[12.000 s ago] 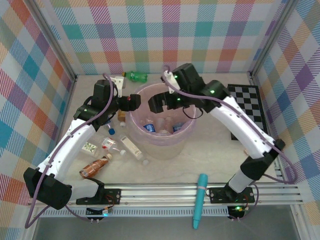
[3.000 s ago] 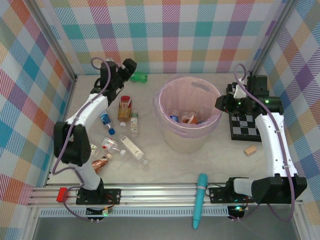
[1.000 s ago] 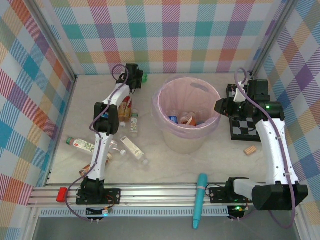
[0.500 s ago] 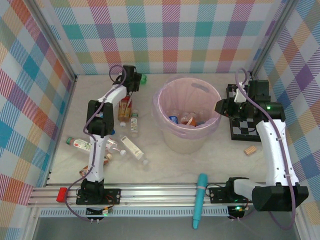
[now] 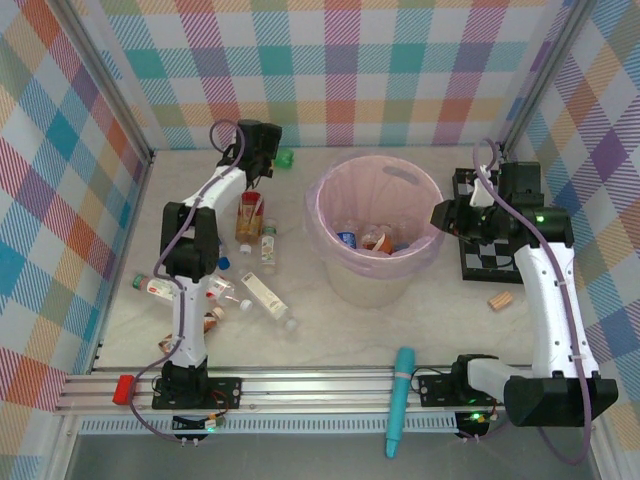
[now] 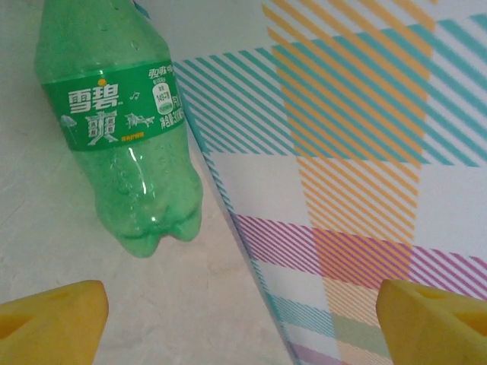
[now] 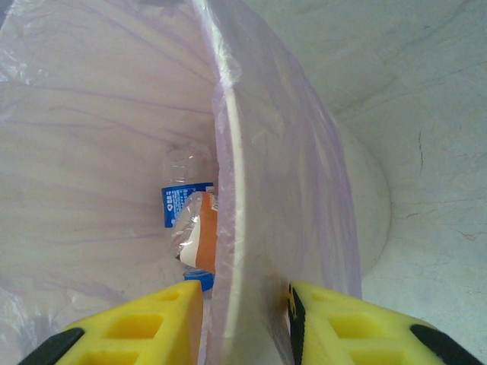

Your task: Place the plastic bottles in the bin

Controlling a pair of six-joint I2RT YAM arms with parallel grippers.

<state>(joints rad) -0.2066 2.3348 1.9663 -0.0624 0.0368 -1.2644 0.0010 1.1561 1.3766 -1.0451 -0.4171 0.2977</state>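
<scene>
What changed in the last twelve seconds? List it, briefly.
The left pincer left the bin and reached out to the back wall; it now stands open just short of the green bottle. The right pincer moved from over the bin to its right rim and straddles it, part open. The bin slid right. The teal tube and checkered board stayed put.

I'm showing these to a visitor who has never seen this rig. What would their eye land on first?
Probably the large round pale bin lined with a pink plastic bag at the centre, the right arm's yellow fingers straddling its rim. Next, the green plastic bottle lying by the plaid back wall, ahead of the left arm's wide-spread yellow fingers. Small bottles litter the table left of the bin.
</scene>
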